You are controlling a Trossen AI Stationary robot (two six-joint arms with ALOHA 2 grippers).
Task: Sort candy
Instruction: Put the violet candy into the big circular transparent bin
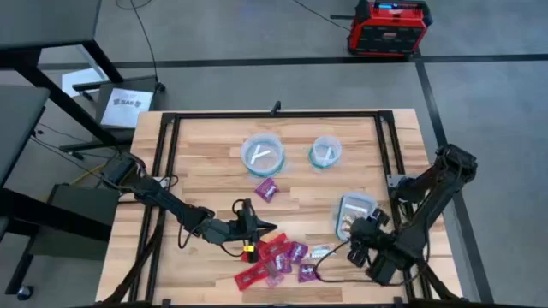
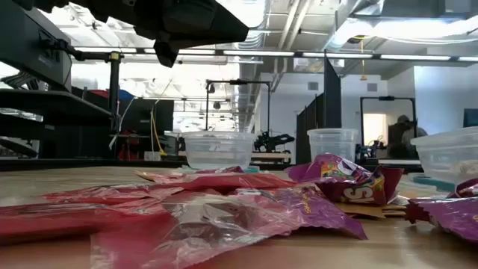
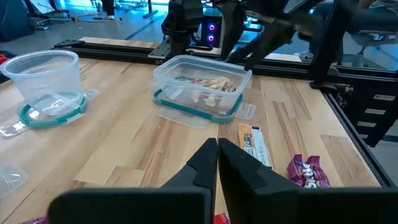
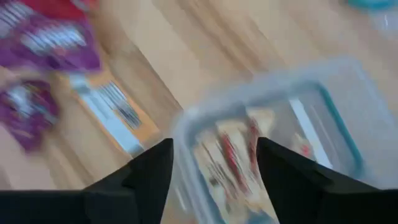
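Observation:
Candy in red and purple wrappers lies in a pile point(image 1: 272, 258) near the table's front edge; in the low view it fills the foreground point(image 2: 224, 202). One purple piece point(image 1: 267, 190) lies apart, farther back. My left gripper point(image 1: 261, 225) hovers just behind the pile, shut with nothing between its fingers point(image 3: 217, 148). My right gripper point(image 1: 355, 238) hangs open over the near end of a clear rectangular tub point(image 4: 280, 124), which holds a few pale sweets; its fingers touch nothing. An orange-and-white piece point(image 3: 252, 144) and a purple one point(image 3: 308, 171) lie on the wood between pile and tub.
Two clear round bowls with bluish rims point(image 1: 263, 156) point(image 1: 325, 152) stand at mid-table toward the far side, both empty. A black frame rail point(image 1: 171, 154) runs around the tabletop. Bare wood lies to the left of the pile.

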